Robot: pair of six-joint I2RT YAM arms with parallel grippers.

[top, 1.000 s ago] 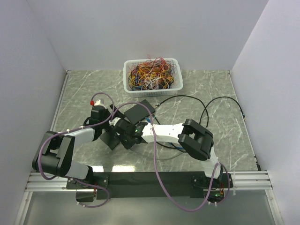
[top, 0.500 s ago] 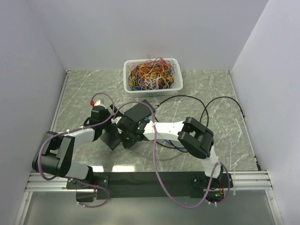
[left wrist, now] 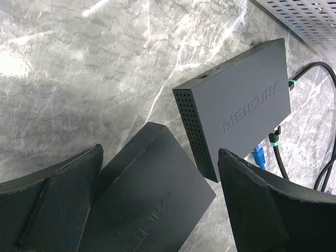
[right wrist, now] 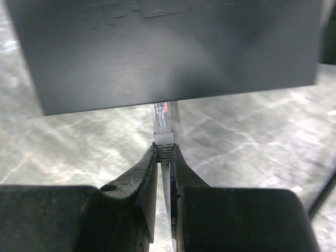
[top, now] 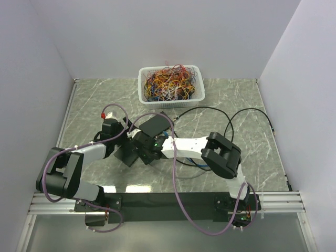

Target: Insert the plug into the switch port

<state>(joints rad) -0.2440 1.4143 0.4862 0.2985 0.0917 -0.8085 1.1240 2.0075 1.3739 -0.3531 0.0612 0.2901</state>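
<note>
Top view: left gripper (top: 122, 143) and right gripper (top: 137, 151) meet mid-table.

Left wrist view: fingers (left wrist: 63, 199) stand spread wide either side of the nearer box (left wrist: 152, 194), probably to brace it against the push.

Right wrist view: jaws pinch the plug (right wrist: 163, 126) by its rear. The plug is clear, with coloured wires inside. Its tip sits at the lower edge of the switch (right wrist: 168, 52). Seating cannot be told.
</note>
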